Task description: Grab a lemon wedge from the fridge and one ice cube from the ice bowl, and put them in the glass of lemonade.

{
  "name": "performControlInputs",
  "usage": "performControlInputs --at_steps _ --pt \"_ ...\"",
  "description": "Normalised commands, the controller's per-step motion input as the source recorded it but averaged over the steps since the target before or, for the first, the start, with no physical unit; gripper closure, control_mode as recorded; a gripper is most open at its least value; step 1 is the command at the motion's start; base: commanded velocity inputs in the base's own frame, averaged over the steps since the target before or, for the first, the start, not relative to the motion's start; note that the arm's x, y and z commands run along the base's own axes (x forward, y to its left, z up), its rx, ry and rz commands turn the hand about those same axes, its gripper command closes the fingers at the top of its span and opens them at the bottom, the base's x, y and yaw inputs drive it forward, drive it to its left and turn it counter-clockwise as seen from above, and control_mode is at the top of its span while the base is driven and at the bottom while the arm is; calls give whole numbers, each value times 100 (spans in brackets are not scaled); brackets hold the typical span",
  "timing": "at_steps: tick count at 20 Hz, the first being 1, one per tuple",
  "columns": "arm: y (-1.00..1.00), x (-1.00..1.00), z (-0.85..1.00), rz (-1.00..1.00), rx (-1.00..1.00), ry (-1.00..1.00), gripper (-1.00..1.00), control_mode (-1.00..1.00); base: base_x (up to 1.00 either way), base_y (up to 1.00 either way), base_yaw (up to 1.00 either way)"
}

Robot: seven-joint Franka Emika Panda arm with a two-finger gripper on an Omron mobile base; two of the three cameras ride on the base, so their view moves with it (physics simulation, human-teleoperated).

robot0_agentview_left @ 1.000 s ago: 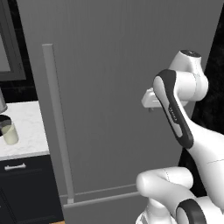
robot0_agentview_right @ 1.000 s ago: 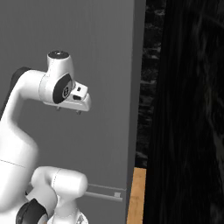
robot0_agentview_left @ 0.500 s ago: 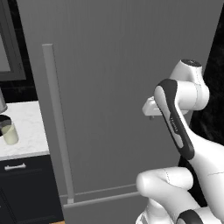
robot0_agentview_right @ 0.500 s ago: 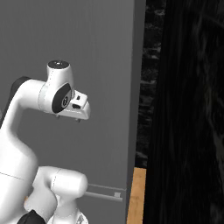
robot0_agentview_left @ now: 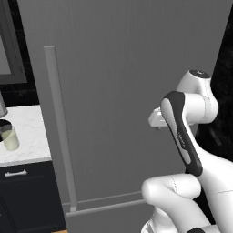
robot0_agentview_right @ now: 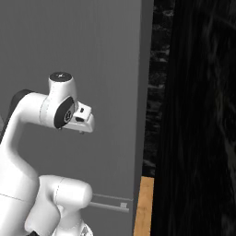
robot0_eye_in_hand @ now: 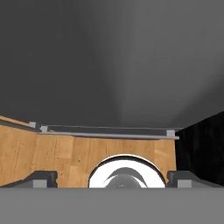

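Kitchen backdrop is showing dark cabinets and black stone wall around the tall matte grey fridge, which is standing shut, door face plain and flat. Its long thin vertical grey bar handle is running down the door's left side in the left base view; a horizontal bar is crossing the door bottom.

Left base view is also catching the small clear tumbler of pale yellow lemonade, upright on the white marble counter left of the fridge, above a dark drawer front.

Right base view is showing instead the fridge's right edge, the black wall beside it and a strip of wooden floor.

Hand view is looking down along the door to the bottom bar and the wooden floor. The two dark fingertips of the gripper are sitting at the bottom corners, spread wide apart, nothing between them.

White arm is folding in front of the door, wrist near the door face, well apart from the handle.
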Motion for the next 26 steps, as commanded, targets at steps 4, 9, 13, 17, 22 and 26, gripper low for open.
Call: performControlInputs --at_steps 4,9,13,17,22,26 --pt "0 -4 0 0 0 0 -100 -100 0 0 0" --pt "0 -1 0 0 0 0 -100 100 -5 0 0" --pt "0 0 0 0 0 0 -100 100 -31 69 0" --pt "0 0 0 0 0 0 -100 100 0 79 0" --pt "0 0 0 0 0 0 -100 100 -2 71 0" --pt "0 0 0 0 0 0 -100 100 -12 57 0"
